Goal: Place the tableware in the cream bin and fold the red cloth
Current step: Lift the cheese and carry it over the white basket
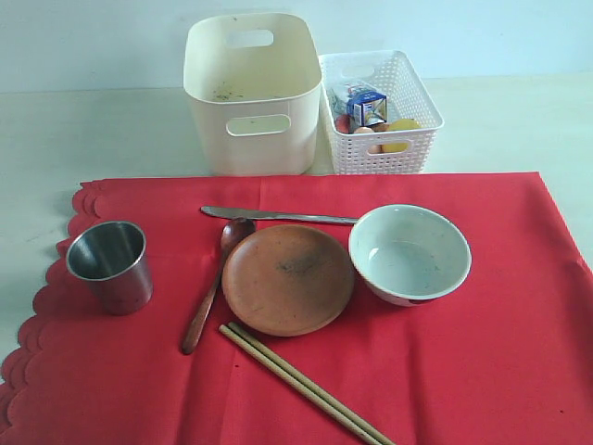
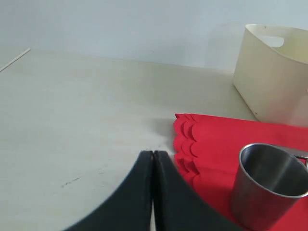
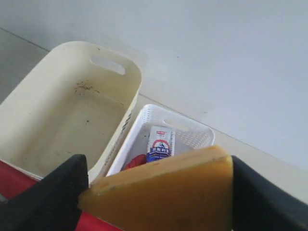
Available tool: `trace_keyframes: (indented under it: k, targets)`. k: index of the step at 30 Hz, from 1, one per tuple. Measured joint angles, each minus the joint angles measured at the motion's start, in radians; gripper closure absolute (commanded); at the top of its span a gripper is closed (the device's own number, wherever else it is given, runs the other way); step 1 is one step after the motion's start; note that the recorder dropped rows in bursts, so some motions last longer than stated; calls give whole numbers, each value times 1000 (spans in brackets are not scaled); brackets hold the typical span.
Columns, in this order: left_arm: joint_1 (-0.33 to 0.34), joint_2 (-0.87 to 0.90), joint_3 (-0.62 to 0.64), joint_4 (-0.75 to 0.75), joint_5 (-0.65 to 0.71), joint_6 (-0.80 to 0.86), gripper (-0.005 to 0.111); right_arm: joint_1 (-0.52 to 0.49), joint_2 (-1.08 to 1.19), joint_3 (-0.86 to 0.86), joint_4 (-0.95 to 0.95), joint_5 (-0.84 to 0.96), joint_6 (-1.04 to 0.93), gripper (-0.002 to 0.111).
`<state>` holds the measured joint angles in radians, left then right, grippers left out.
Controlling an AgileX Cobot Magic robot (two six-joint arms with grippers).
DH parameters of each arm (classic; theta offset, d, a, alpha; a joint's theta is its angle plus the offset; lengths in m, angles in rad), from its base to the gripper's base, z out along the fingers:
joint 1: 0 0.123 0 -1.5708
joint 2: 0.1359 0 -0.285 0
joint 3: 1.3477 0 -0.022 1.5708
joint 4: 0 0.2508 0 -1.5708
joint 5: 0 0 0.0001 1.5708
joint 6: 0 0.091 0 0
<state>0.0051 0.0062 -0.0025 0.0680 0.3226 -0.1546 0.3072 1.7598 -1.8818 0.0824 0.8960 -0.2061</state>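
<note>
On the red cloth (image 1: 482, 352) lie a steel cup (image 1: 108, 264), a brown plate (image 1: 287, 278), a white bowl (image 1: 409, 253), a dark wooden spoon (image 1: 208, 287), a slim knife (image 1: 278, 216) and chopsticks (image 1: 306, 385). The empty cream bin (image 1: 250, 93) stands behind the cloth. No gripper shows in the exterior view. My left gripper (image 2: 153, 153) is shut on nothing, over bare table beside the cloth's scalloped edge (image 2: 185, 139) and near the cup (image 2: 269, 185). My right gripper (image 3: 159, 187) is shut on a yellow cheese wedge (image 3: 163, 202), above the cream bin (image 3: 72, 120) and the lattice basket.
A white lattice basket (image 1: 380, 111) to the right of the bin holds a blue-white milk carton (image 1: 364, 104) and some fruit-like items. In the right wrist view the basket (image 3: 192, 134) shows the carton (image 3: 160, 143) inside. Pale table surrounds the cloth.
</note>
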Motion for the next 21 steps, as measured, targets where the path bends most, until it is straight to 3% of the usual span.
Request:
trace_keyframes:
  k: [8, 21]
  targets:
    - [0, 0, 0, 0, 0, 0, 106, -83, 73, 0, 50, -20, 0, 108]
    - [0, 0, 0, 0, 0, 0, 106, -94, 317, 0, 57, -78, -23, 108]
